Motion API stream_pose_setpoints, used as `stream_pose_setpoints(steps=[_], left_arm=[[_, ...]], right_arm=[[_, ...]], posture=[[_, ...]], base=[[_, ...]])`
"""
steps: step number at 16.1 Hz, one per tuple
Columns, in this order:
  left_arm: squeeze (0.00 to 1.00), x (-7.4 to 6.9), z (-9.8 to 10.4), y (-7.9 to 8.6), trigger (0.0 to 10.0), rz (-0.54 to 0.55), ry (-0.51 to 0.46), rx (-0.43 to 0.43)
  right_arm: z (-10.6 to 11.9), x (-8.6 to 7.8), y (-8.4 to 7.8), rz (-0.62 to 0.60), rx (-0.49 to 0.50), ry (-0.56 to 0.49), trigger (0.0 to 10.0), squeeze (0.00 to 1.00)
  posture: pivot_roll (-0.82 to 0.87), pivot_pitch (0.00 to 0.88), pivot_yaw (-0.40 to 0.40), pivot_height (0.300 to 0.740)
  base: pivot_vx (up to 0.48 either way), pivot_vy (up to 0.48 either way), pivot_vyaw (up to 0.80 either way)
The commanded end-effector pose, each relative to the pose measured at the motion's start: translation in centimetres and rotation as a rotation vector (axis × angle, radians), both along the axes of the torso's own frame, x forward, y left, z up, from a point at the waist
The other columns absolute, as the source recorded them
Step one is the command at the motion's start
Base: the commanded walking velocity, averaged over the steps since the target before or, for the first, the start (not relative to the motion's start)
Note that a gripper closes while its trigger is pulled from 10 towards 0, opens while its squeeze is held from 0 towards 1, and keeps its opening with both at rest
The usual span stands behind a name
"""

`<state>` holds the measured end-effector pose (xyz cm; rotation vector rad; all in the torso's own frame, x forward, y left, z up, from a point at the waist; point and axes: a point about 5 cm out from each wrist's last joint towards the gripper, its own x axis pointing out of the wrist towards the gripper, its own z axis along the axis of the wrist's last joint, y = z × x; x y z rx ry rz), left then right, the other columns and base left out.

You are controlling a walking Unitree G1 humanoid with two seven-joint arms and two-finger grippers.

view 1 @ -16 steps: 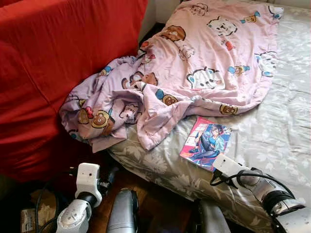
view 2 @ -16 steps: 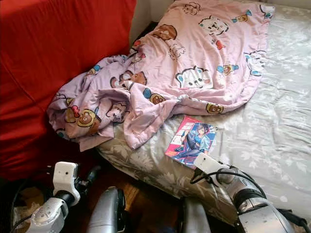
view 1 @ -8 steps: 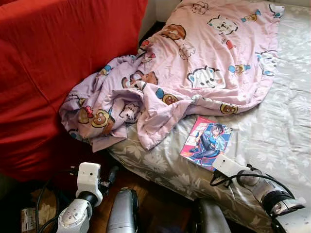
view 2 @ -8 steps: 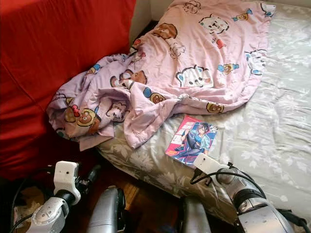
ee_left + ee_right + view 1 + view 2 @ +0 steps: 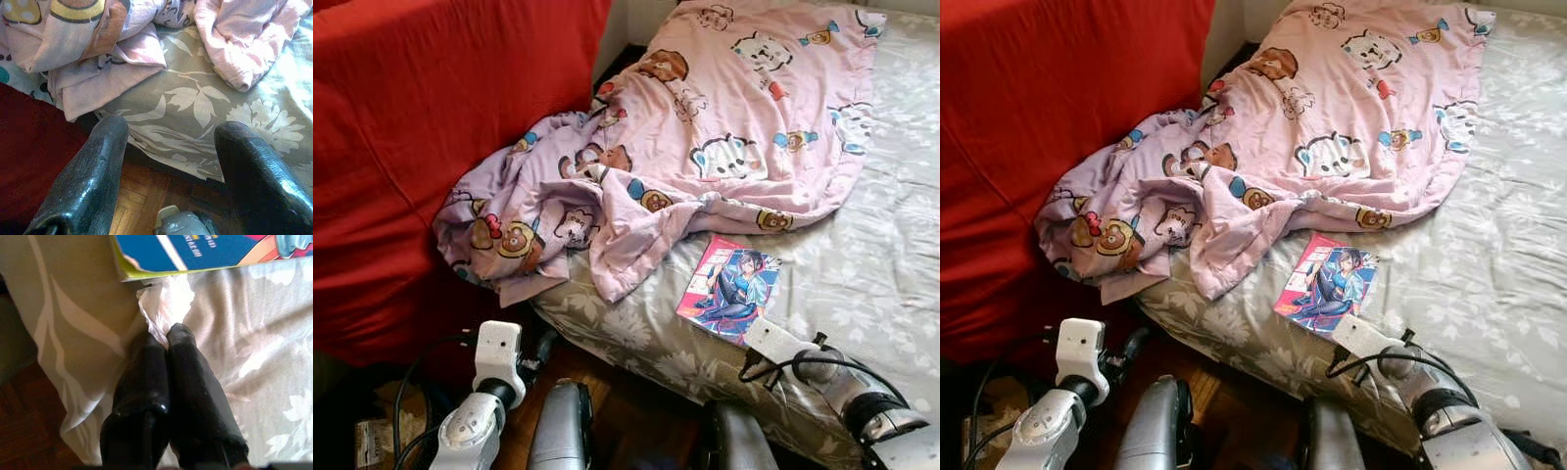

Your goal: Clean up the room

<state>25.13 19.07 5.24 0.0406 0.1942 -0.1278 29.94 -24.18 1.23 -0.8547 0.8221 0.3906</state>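
Your right gripper point(image 5: 164, 335) has its fingers pressed together, pinching a small crumpled white scrap point(image 5: 166, 303), tissue or plastic, can't tell which. The scrap sits on the grey floral sheet point(image 5: 871, 284) at the near edge of the bed, touching the near corner of the comic book point(image 5: 729, 289). The book lies flat, cover up, just beside the gripper on its far side.

Your left gripper point(image 5: 168, 147) has its fingers spread wide w/ nothing between them. It hangs low at the near left, off the bed, over the wood floor point(image 5: 139, 196), pointing at the sheet's edge & the hanging pink blanket point(image 5: 705, 127).

The blanket, w/ cartoon prints, is bunched across the left & far part of the bed, its near-left corner spilling over the mattress edge. Red fabric point(image 5: 421, 137) fills the left side beside the bed. Cables hang from your left arm, & a small box point(image 5: 372, 441) lies on the floor at the near left.
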Motion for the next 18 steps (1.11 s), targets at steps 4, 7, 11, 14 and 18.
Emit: stream_pose_setpoints(steps=[4,7,11,14,18], left_arm=[[0.00,0.5,-0.7,-0.4,10.0,0.002,0.014,0.011],[0.00,1.2,-0.9,-1.1,10.0,-0.001,0.007,-0.003],[0.00,1.9,-1.0,-1.1,10.0,0.004,0.005,-0.009],[0.00,2.2,-1.2,-1.1,10.0,0.007,0.008,-0.010],[0.00,2.8,-1.6,-0.9,10.0,0.047,0.011,-0.041]], right_arm=[[-1.0,-1.3,-0.7,-0.090,0.062,-0.025,0.0,0.00],[-0.9,-1.6,-1.3,-0.235,0.194,-0.183,0.0,0.00],[-1.3,-3.0,-1.6,-0.538,0.477,-0.373,0.0,0.00],[-1.9,-4.0,0.1,-0.615,0.619,-0.461,10.0,0.00],[-1.6,-3.6,3.7,-0.758,0.863,-0.608,10.0,0.00]], posture=[[0.05,0.117,0.045,0.615],[0.02,0.105,0.034,0.615],[-0.01,0.093,0.027,0.615],[-0.03,0.092,0.027,0.615],[-0.03,0.072,0.029,0.615]], base=[[0.000,0.000,0.00],[0.000,0.000,0.00],[0.000,0.000,0.00],[0.000,0.000,0.00],[0.000,0.000,0.00]])
